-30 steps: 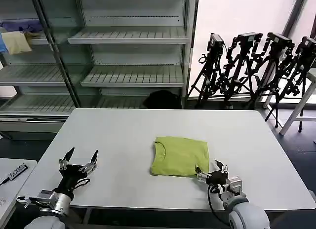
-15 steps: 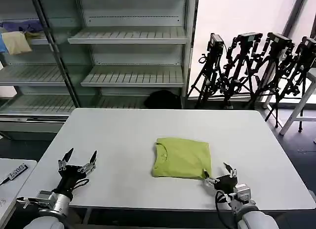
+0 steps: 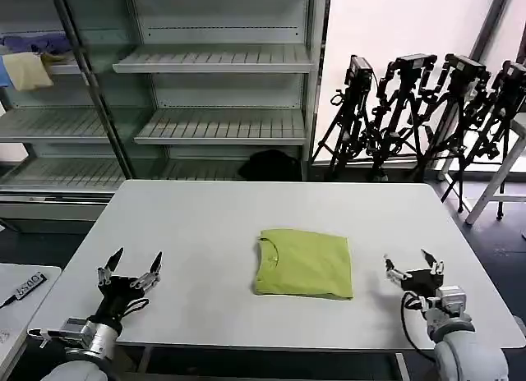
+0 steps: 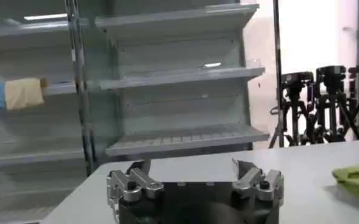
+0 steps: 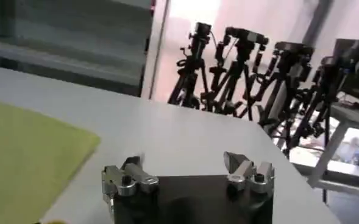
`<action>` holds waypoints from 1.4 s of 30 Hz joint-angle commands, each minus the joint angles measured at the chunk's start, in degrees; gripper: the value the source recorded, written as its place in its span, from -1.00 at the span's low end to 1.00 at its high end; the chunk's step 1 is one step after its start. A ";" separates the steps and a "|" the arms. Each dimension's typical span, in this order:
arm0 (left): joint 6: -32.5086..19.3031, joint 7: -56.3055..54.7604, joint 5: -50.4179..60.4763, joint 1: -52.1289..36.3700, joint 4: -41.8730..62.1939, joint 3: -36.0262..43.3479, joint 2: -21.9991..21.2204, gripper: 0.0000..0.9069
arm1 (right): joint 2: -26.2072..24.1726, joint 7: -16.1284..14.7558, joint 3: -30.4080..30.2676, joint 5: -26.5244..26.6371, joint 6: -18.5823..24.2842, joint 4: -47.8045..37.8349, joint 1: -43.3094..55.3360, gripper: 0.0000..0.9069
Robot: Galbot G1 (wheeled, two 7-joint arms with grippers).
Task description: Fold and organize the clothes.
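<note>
Since folded T-shirt lies centre frame on table, long axis left-right, right gripper nearer, just beside its edge, fingers spread, empty. Left gripper lower left, well apart, open, empty.

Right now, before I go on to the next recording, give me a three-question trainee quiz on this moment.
1. True or false: the T-shirt lies folded on the white table.
2. The right gripper is: A) clamped on the shirt, B) open beside it, apart from it, C) above the shelves.
3. Fill in: the left gripper is open near the table's ___ front corner.

Key: 1 true; 2 B; 3 left.
</note>
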 commanded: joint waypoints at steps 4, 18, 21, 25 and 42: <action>0.66 0.01 -2.08 0.20 -0.98 0.11 0.08 1.00 | -1.77 -0.52 5.72 2.60 0.92 -3.16 2.56 1.00; 3.85 1.42 -7.04 -4.41 0.86 2.16 3.46 1.00 | -1.35 -2.52 1.47 2.93 9.58 -3.92 1.69 1.00; 4.05 1.76 -6.97 -5.09 0.82 2.84 3.87 1.00 | -1.41 -2.14 1.41 3.13 9.73 -3.43 1.38 1.00; 4.24 1.99 -6.88 -6.06 1.11 3.62 4.52 1.00 | -1.84 -1.33 1.37 4.98 9.95 -2.67 0.80 1.00; 4.04 2.90 -6.02 -7.04 3.44 5.53 4.27 1.00 | -5.33 -1.13 -1.99 7.75 11.63 -4.84 1.78 1.00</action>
